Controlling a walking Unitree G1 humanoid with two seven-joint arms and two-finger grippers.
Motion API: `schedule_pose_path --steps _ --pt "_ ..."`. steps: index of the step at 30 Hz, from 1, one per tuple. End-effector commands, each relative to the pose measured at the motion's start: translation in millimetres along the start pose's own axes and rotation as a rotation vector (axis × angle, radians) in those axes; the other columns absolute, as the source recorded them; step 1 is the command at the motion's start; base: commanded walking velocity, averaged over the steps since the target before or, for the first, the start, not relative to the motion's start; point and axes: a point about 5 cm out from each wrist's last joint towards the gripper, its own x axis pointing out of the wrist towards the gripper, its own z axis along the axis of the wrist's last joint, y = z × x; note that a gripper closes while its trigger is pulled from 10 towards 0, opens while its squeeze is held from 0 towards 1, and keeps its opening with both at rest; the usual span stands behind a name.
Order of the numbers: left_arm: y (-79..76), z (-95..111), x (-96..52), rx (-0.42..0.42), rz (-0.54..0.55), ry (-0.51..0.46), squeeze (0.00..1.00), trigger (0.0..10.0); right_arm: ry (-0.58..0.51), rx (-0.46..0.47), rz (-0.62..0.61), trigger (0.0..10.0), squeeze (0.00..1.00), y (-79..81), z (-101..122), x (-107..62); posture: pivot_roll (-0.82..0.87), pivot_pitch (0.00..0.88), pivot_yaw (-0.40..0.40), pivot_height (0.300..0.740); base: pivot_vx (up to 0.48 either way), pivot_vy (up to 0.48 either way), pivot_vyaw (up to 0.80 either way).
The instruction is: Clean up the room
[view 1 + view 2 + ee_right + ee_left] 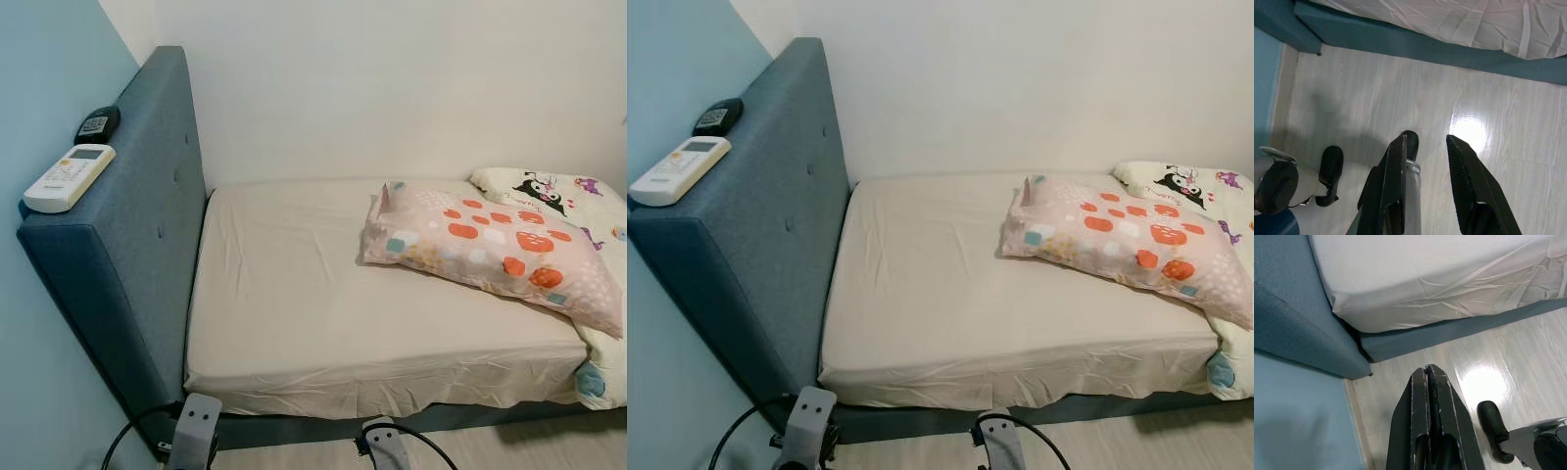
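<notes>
Lying askew on the bed's cream sheet (294,294), well away from the headboard (127,225), the patterned pillow (490,245) is judged the thing to be reached next. Below the mattress, the left gripper (1429,374) is pressed together, the right gripper (1426,142) parted, both empty.

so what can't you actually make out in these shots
- Black device on the headboard, head views: too small to identify.
- White remote: buttons too small to read.
- Cartoon-print blanket: cut off by the right edge.
- Bed's far end: beyond the right edge.
</notes>
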Motion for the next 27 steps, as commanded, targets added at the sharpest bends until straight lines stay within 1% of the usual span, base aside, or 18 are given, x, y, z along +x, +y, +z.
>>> schedule_pose_path --steps 1,12,15,27 --pt "-4.2 -5.4 -2.2 -0.002 -0.008 0.019 0.0 10.0 -0.004 0.022 -0.011 10.0 0.0 -1.7 -1.5 -0.8 0.03 0.126 -0.053 0.74 0.0 0.0 0.0" --pt "-4.0 -4.6 -1.6 -0.001 -0.014 0.013 0.0 10.0 -0.008 0.021 -0.01 10.0 0.0 -1.2 -0.8 -0.6 0.03 0.126 -0.053 0.74 0.0 0.0 0.0" --pt "-4.5 -2.5 -0.5 0.001 -0.019 0.006 0.0 10.0 -0.009 0.023 -0.01 10.0 0.0 -1.2 -0.7 -0.6 0.03 0.128 -0.051 0.74 0.0 -0.289 0.0" --pt "-5.5 -1.5 -0.2 0.007 -0.02 0.002 0.0 10.0 -0.008 0.023 -0.008 10.0 0.0 -0.9 -1.4 -0.7 0.03 0.128 -0.054 0.74 0.0 -0.424 0.0"
